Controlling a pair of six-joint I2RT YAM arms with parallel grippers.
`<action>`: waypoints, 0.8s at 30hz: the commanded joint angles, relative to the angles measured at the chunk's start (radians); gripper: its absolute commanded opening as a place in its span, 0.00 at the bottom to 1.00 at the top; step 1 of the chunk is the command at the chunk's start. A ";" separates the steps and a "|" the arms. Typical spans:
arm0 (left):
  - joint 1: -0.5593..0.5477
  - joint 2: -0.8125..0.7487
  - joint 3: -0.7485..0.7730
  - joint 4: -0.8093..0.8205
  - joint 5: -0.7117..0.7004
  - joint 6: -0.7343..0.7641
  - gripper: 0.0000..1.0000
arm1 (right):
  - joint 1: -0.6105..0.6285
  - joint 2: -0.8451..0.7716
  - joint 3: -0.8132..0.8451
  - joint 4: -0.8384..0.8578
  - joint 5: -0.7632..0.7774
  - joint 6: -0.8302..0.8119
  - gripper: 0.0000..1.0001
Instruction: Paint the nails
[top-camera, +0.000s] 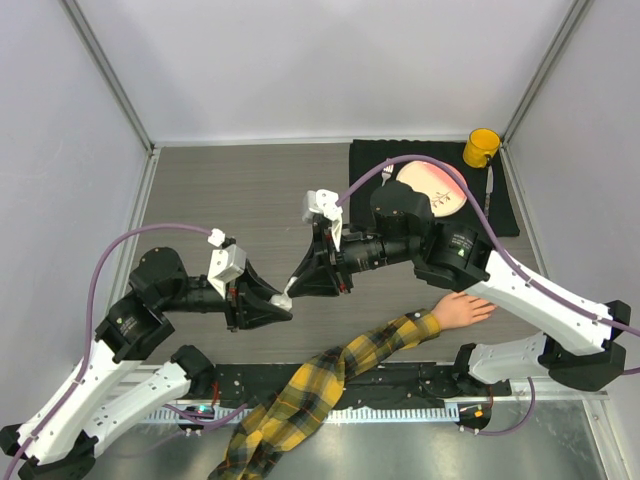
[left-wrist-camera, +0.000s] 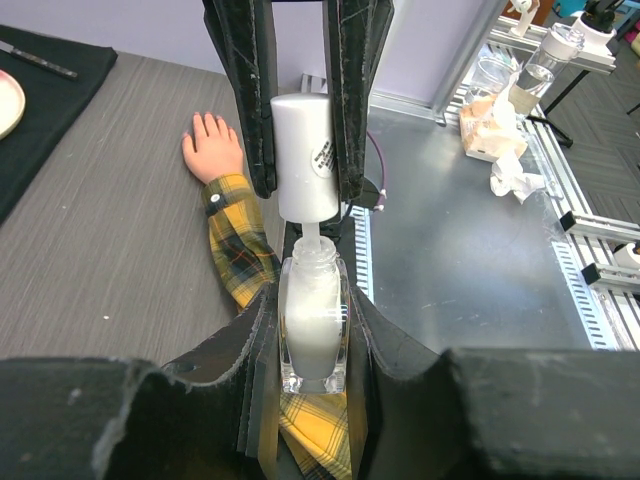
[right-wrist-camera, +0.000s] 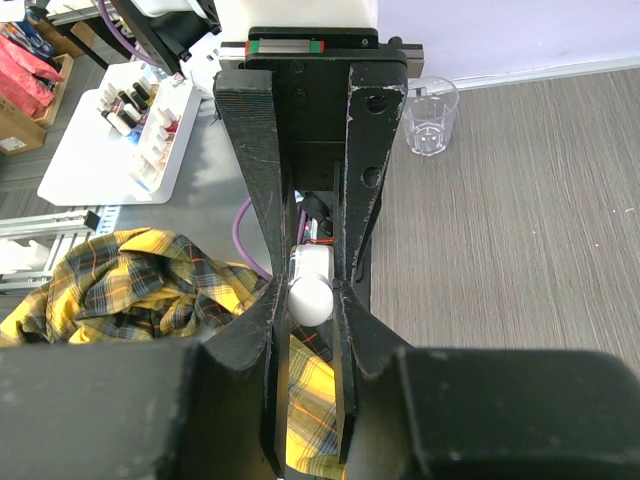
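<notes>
We show the left end effector (left-wrist-camera: 313, 312) clenched on a clear bottle (left-wrist-camera: 312, 350), the right end effector (right-wrist-camera: 310, 300) gripping its white cap (left-wrist-camera: 306, 155) just above. The nails (left-wrist-camera: 207, 120), on the mannequin hand (top-camera: 462, 310) resting on the table (top-camera: 220, 190), lie well apart.

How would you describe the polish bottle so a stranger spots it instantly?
Find the middle of the grey table, where the left gripper meets the right gripper tip to tip. The left one clamps a clear bottle of white liquid; unlike the opaque white cap the right one pinches over its neck, it is see-through.
</notes>
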 joint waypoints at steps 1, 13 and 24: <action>0.000 -0.005 0.020 0.021 0.019 0.007 0.00 | 0.001 -0.033 0.016 0.013 0.025 -0.013 0.00; 0.000 -0.005 0.021 0.013 0.019 0.004 0.00 | -0.001 -0.046 0.010 0.021 0.035 -0.010 0.00; 0.000 -0.005 0.029 0.010 0.015 0.003 0.00 | -0.002 -0.051 -0.004 0.022 0.037 -0.009 0.00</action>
